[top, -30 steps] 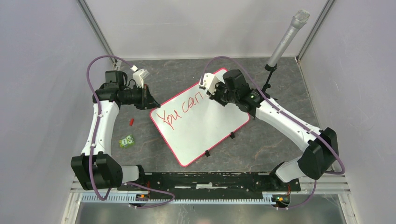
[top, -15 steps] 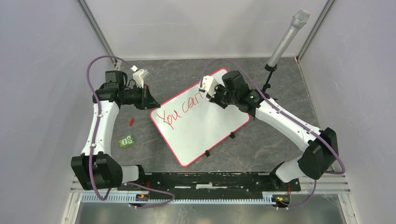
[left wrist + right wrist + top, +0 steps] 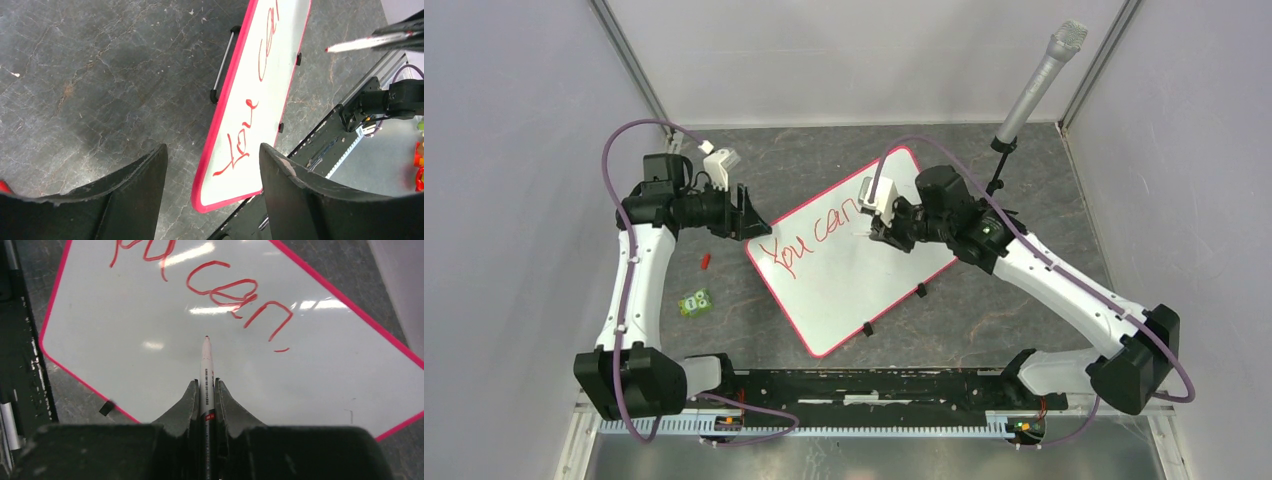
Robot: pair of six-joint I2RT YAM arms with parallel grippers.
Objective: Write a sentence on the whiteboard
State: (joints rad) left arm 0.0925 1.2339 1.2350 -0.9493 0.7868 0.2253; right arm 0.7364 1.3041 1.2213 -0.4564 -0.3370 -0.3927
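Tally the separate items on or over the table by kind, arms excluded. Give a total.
whiteboard: 1
marker: 1
small red piece: 1
small green item: 1
microphone: 1
Total: 5

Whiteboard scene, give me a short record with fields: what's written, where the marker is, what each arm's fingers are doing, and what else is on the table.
whiteboard: flat on the table, pink-red frame
sentence: "You can" in red, one line
marker: clamped in the right gripper, tip over bare board near the writing; contact unclear
left gripper: fingers open, empty, by the board's left corner
other items: small red piece, small green object, microphone
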